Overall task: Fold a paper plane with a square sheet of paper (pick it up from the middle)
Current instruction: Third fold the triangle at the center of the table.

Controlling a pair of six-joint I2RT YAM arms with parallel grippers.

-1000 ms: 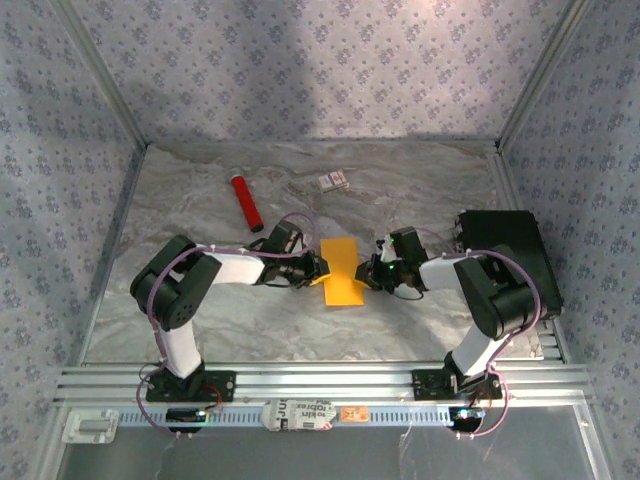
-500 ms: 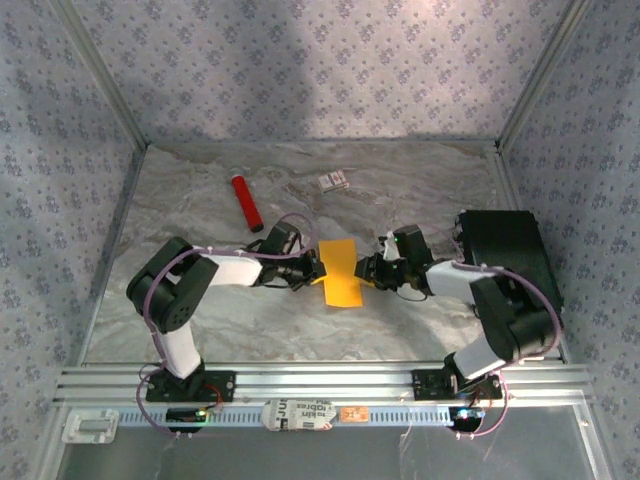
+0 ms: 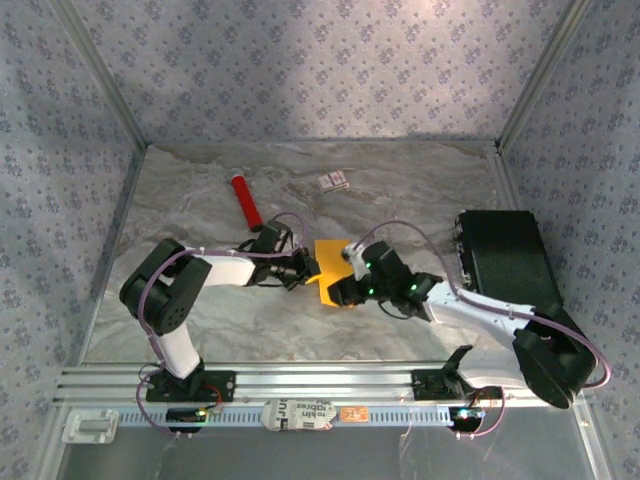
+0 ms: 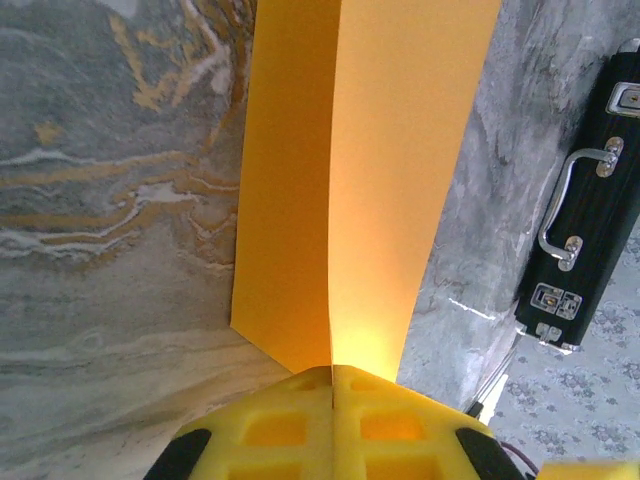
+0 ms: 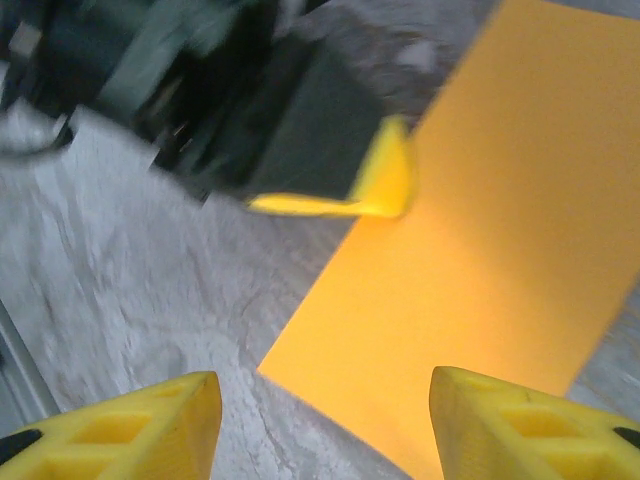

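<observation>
The left fingers (image 4: 270,430) pinch the square sheet of paper (image 4: 390,150) at 9 o'clock; the right fingers (image 5: 130,420), spread above, may drag it askew.

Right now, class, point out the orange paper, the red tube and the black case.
orange paper (image 3: 329,257), top view, its bare upper left part.
red tube (image 3: 246,203), top view, middle of its body.
black case (image 3: 505,262), top view, middle of its lid.

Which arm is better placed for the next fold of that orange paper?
Probably the right arm: its jaws hang open above the folded orange paper, free to press or pinch; the left arm is clamped on its edge.
</observation>
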